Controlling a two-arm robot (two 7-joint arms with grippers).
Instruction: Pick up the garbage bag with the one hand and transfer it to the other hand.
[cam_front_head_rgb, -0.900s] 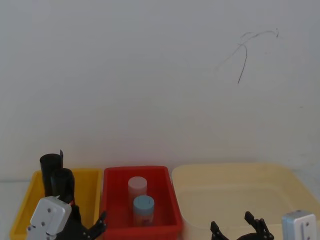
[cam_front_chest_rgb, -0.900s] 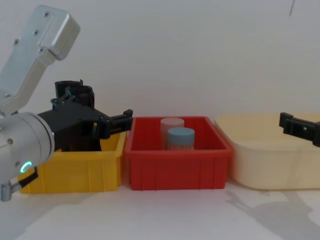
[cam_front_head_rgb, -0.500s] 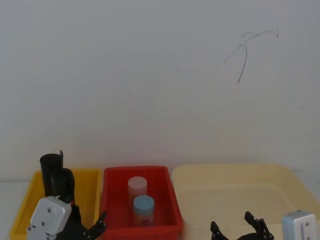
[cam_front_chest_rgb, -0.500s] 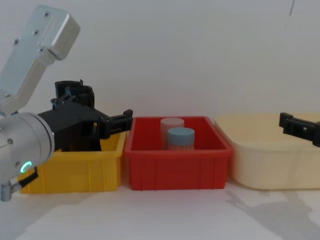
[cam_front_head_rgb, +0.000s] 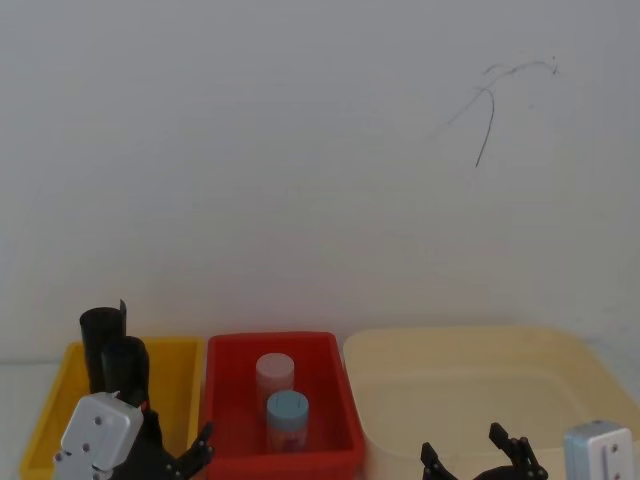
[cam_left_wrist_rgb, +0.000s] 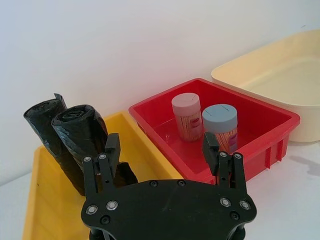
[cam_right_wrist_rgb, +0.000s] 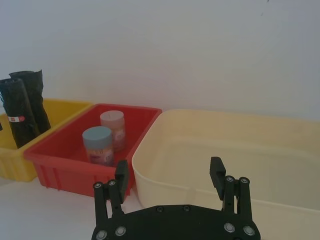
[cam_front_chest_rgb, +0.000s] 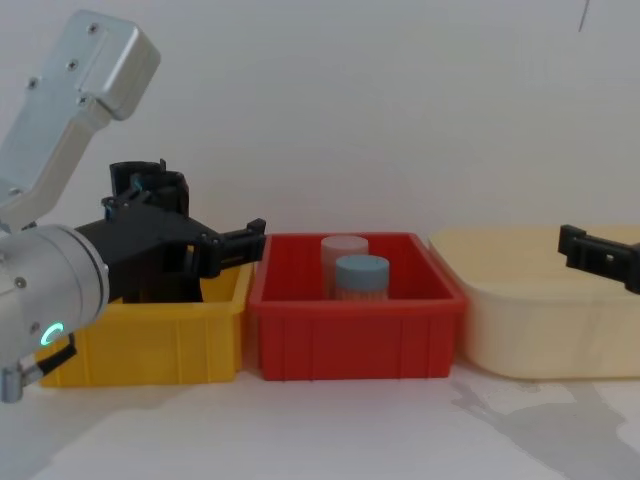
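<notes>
Garbage bag (cam_left_wrist_rgb: 82, 137): black glossy roll standing upright in the yellow bin (cam_left_wrist_rgb: 45, 215), just beyond my left gripper (cam_left_wrist_rgb: 161, 150); the right wrist view shows its red-and-white label band (cam_right_wrist_rgb: 16, 118) partway down its side

Left gripper: my fingers are spread wide with nothing between them; I hang at about rim height at the front of the yellow bin, near the side it shares with the red bin (cam_left_wrist_rgb: 272, 142); in the left wrist view one finger (cam_left_wrist_rgb: 111, 150) overlaps the lower part of the garbage bag, and I cannot tell whether they touch

Left arm: silver; a green-teal light ring (cam_front_chest_rgb: 50, 333) glows on the thick link at the left edge of the chest view

Plain roll (cam_left_wrist_rgb: 42, 125): a second black roll, also upright in the yellow bin; it stands touching the garbage bag on the side farther from me, towards the rear wall of the bin

Red bin: just beside the yellow bin on its right; it holds a pink-lidded jar (cam_left_wrist_rgb: 186, 102) and a blue-lidded jar (cam_left_wrist_rgb: 219, 116), both upright and close together, the blue one nearer to me

Cream bin (cam_right_wrist_rgb: 165, 187): just right of the red bin; wider than either of the other two

Right gripper (cam_right_wrist_rgb: 169, 172): fingers spread apart and holding nothing; low at the front of the cream bin, well apart from the garbage bag

Table (cam_front_chest_rgb: 330, 430): white; all three bins stand on it in a row against the pale wall
</notes>
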